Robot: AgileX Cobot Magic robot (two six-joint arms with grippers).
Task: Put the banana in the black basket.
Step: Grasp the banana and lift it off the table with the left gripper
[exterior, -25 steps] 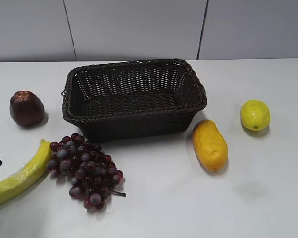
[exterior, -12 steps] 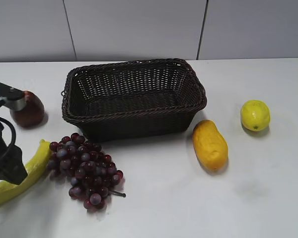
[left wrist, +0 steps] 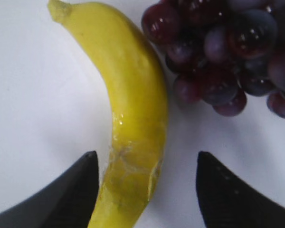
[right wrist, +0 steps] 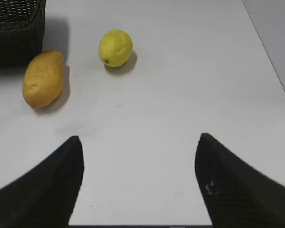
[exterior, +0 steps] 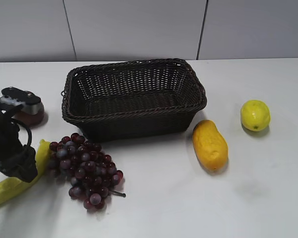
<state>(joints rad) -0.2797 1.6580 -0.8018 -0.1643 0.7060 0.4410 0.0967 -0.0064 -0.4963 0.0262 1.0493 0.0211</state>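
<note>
Yellow banana (left wrist: 133, 118) unmoved | left gripper (left wrist: 147, 190) now lower, spread astride it | right gripper (right wrist: 137, 185) spread

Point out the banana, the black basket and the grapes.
banana (left wrist: 135, 118): left wrist view, middle of its curved body.
black basket (exterior: 134, 117): exterior view, front wall below the rim.
grapes (exterior: 84, 168): exterior view, centre of the bunch.

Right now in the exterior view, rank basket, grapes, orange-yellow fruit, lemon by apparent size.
1. black basket, clearly largest
2. grapes
3. orange-yellow fruit
4. lemon, smallest

The basket sits farther back yet looks biggest, so the order is safe.
</note>
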